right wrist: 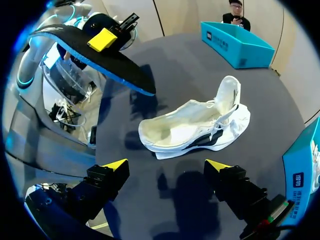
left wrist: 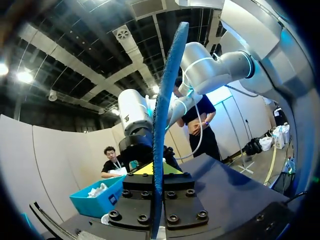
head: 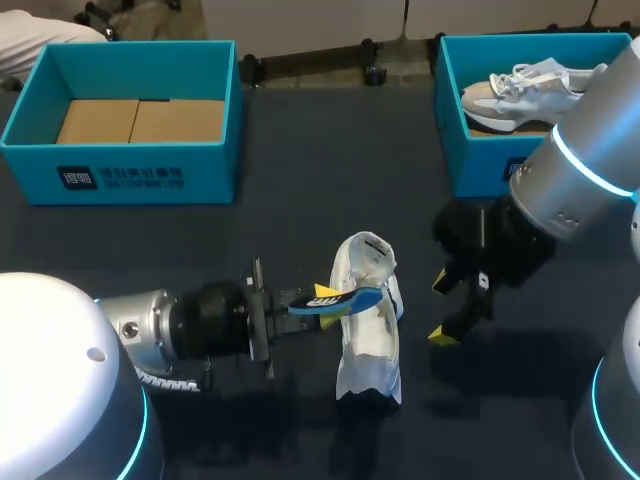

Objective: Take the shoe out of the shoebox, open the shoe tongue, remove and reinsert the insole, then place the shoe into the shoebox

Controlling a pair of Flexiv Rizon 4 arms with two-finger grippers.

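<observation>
Near table centre, toward 6 o'clock in the head view, the white shoe [head: 368, 330] lay on the dark table [head: 300, 200], out of both boxes. Its mouth gaped and the interior looked bare. The blue insole [head: 345, 300] hung clear of the table over the shoe's 9 o'clock edge.

The left gripper [head: 325, 297] came in from 9 o'clock, its fingers pinched tight on the insole with only the thin foam between them. The right gripper [head: 442, 308] sat at the shoe's 3 o'clock, near but not touching, fingers spread wide with nothing in them.

The empty shoebox [head: 30, 150] stood at 10 o'clock, well apart. A second box [head: 480, 165] at 1 o'clock held another pale sneaker [head: 530, 90].

Handling, as judged:
- **Insole:** light, thin and floppy, so it would likely bend or buckle if pushed from its far end. Better to grip the edge near mid-length and feed the toe end in first.
- **Shoe:** light, with a soft upper, and likely to skid on the table under a push. It wants bracing at the firmer heel collar or sidewall, not the tongue.
</observation>
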